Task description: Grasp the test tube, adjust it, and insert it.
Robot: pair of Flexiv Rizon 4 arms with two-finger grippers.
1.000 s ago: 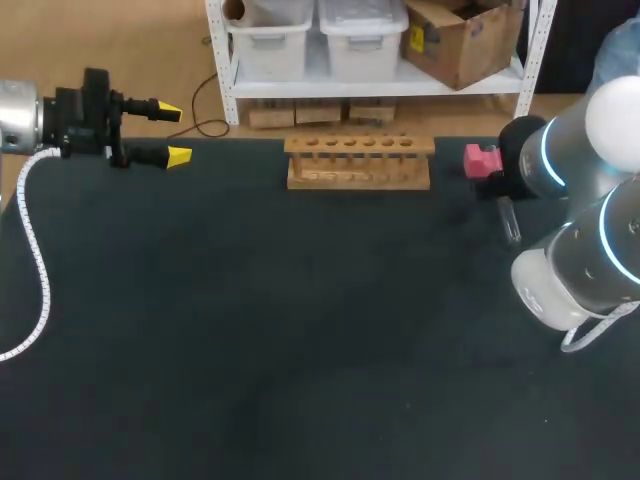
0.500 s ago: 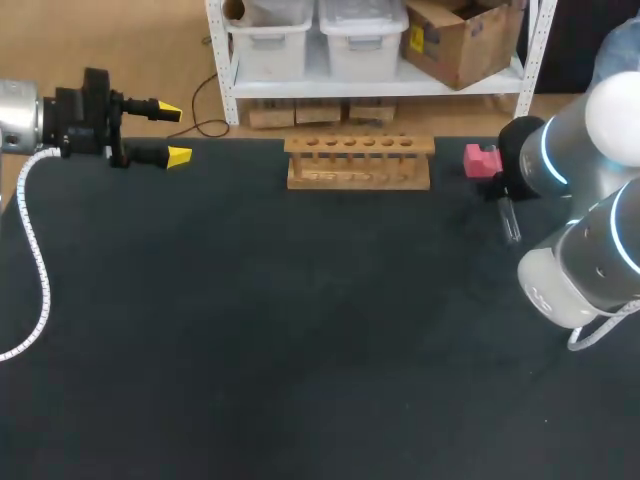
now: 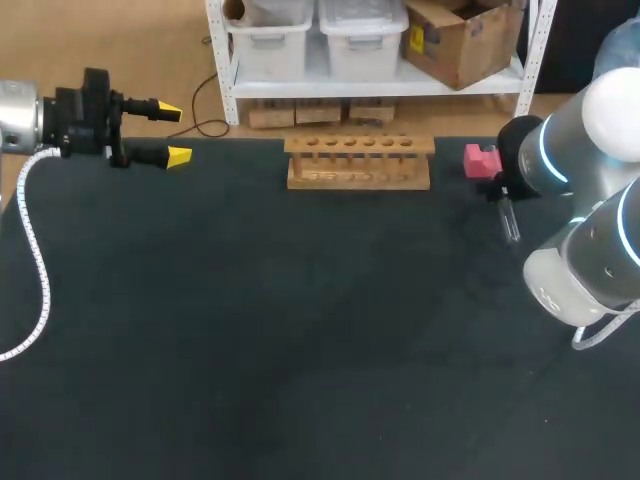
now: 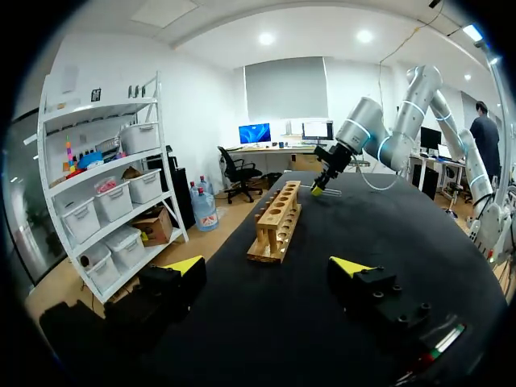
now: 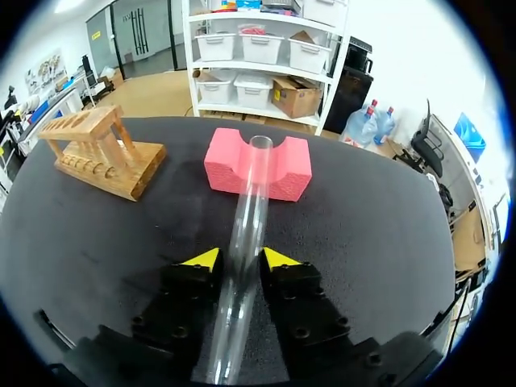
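Note:
A clear glass test tube point(image 5: 242, 258) lies with its open end resting in the notch of a pink foam block point(image 5: 258, 164). My right gripper point(image 5: 240, 258) is closing on the tube, one yellow tip on each side at mid-length. In the head view the tube point(image 3: 509, 220) pokes out below my right wrist, beside the pink block point(image 3: 481, 160). The wooden rack point(image 3: 358, 163) with a row of empty holes stands at the table's far middle. My left gripper point(image 3: 172, 133) hovers open at the far left, with nothing between its fingers point(image 4: 348, 266); the rack point(image 4: 278, 220) is ahead of it.
A white coiled cable point(image 3: 35, 270) hangs from my left arm over the table's left side. My right arm's bulky links point(image 3: 585, 260) stand over the right edge. Dark table surface point(image 3: 300, 330) spreads from the rack to the near edge.
My right arm's elbow has drifted slightly to the right. The tube, the block, the rack and my left arm have stayed where they were.

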